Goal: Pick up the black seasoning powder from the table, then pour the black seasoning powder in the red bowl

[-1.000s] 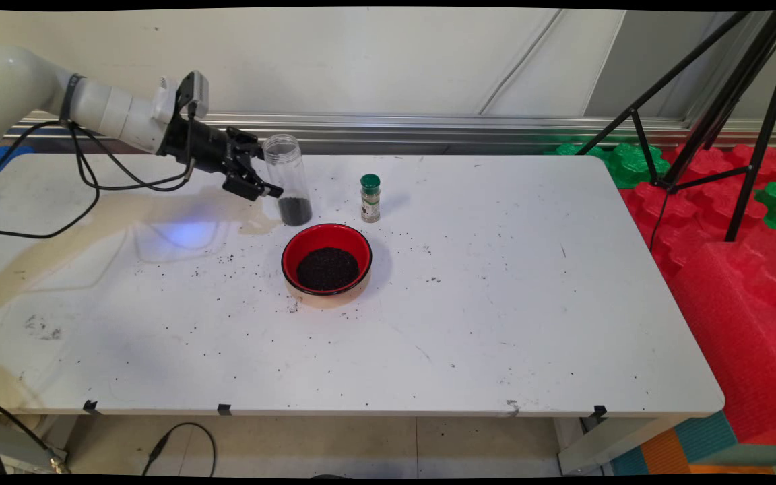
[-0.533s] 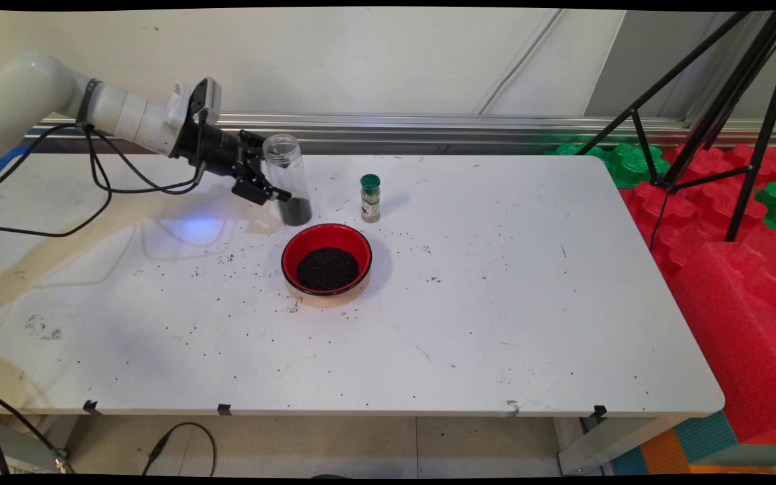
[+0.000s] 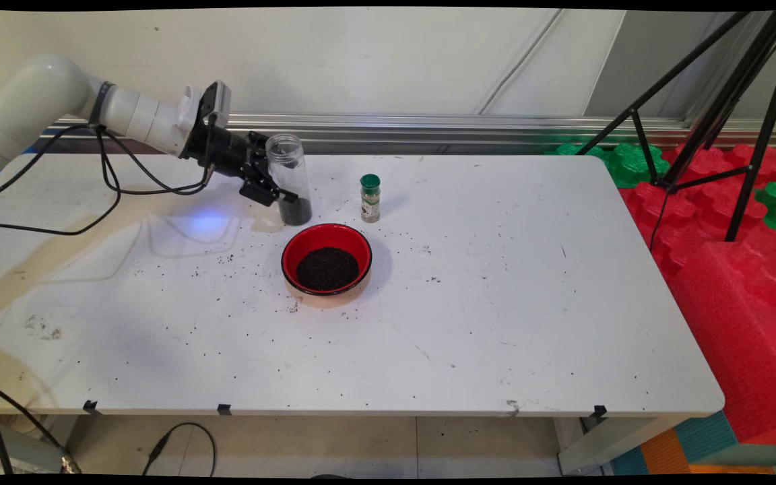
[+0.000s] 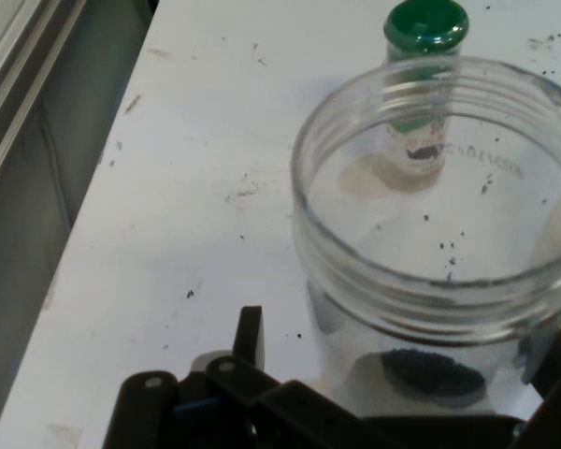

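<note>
**Gripper straddling an open clear jar at the back of the table**

Nearest the camera, the white table (image 3: 428,350) is lying mostly bare, with dark specks scattered across its lower and middle parts. Toward the centre of the frame a red bowl (image 3: 327,259) is sitting with a mound of dark grains in it.

Just above and left of the bowl, a tall clear plastic jar (image 3: 287,178) is standing upright with no lid, a layer of the same dark grains showing at its bottom. To its right, near but apart, a small spice bottle with a green cap (image 3: 370,197) is standing upright.

The black gripper (image 3: 273,188) is reaching in from the upper left of the frame, its fingers spread on either side of the jar's lower half. In the hand view the jar (image 4: 439,243) is filling the lower right, with one finger (image 4: 250,337) standing clear of the jar's wall at the left; the other is barely showing at the right edge. The spice bottle (image 4: 423,84) is showing beyond the jar's rim.

Black cables (image 3: 91,182) are hanging from the arm over the table's left part.
</note>
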{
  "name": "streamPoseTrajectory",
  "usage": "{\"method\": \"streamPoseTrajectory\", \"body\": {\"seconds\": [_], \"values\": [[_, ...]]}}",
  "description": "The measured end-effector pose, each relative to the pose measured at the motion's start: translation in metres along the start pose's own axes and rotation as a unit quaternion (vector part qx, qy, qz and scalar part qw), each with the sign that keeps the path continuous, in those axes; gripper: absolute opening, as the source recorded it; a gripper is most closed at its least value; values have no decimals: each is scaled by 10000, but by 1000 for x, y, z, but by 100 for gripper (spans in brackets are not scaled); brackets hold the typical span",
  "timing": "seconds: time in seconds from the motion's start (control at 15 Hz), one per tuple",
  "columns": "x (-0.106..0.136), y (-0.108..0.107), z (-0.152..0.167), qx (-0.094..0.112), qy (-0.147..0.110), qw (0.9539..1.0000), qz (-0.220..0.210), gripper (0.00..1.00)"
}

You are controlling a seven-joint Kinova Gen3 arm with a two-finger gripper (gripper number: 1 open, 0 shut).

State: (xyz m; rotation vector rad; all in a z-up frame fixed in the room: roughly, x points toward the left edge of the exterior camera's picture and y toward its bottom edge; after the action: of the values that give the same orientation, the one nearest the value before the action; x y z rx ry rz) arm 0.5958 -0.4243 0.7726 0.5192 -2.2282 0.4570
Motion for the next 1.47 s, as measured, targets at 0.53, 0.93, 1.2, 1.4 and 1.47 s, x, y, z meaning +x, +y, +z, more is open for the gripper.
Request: {"method": "streamPoseTrajectory", "body": {"seconds": [0.53,0.93,1.2,1.4,1.47], "values": [[1,-3,9,-60,27,9999,82,100],[2,-3,13,-101,63,9999,117,0],[3,-2,14,-131,83,9998,127,0],[4,-1,14,-154,107,9997,152,0],[4,0,14,-157,126,9997,166,0]]}}
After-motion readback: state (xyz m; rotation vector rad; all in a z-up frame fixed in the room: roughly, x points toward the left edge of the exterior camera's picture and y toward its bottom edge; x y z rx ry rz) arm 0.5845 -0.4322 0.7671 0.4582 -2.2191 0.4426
